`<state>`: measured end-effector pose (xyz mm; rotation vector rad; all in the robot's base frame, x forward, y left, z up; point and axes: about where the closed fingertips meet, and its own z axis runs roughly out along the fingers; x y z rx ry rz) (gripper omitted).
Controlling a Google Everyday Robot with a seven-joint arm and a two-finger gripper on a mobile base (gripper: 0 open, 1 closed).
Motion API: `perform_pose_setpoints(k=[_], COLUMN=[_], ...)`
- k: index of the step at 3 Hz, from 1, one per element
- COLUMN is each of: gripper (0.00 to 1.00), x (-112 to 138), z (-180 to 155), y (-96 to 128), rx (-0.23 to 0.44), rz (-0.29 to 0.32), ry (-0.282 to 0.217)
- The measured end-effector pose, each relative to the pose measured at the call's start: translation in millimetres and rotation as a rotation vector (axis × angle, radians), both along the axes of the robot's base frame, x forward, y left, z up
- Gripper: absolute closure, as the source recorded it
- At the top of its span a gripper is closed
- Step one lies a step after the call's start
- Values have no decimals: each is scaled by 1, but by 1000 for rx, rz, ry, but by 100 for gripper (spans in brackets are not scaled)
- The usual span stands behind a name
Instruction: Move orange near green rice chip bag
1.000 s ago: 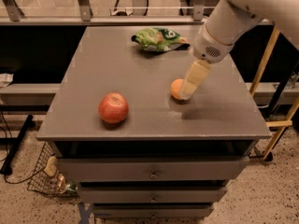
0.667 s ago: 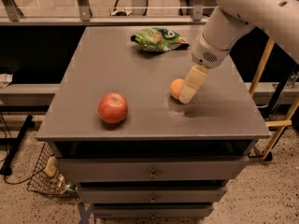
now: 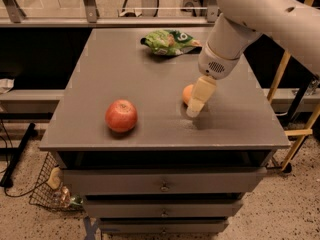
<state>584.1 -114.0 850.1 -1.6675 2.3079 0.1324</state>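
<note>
The orange (image 3: 186,93) lies on the grey cabinet top (image 3: 130,69), right of the middle. Only its left part shows, since my gripper (image 3: 195,109) stands right against it on its right and front and covers the rest. The gripper's cream tip reaches down to the table surface. The green rice chip bag (image 3: 170,41) lies flat at the back of the top, well behind the orange and apart from it. The white arm (image 3: 260,14) comes in from the upper right.
A red apple (image 3: 121,115) sits near the front left of the top. The cabinet has drawers (image 3: 162,184) below. A wire basket (image 3: 50,189) stands on the floor at the left. A wooden frame (image 3: 295,84) stands at the right, a railing behind.
The arm has swung a little to the left and forward. The gripper now covers more of the orange. The orange, apple and bag have not moved.
</note>
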Motion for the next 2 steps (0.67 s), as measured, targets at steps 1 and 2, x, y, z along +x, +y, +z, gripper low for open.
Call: perform_pose_setpoints(k=[1, 2], gripper=[26, 49], x=[-1, -2], z=[-2, -4], y=[11, 15], rx=[13, 15], rz=[19, 24], ry=[-3, -3])
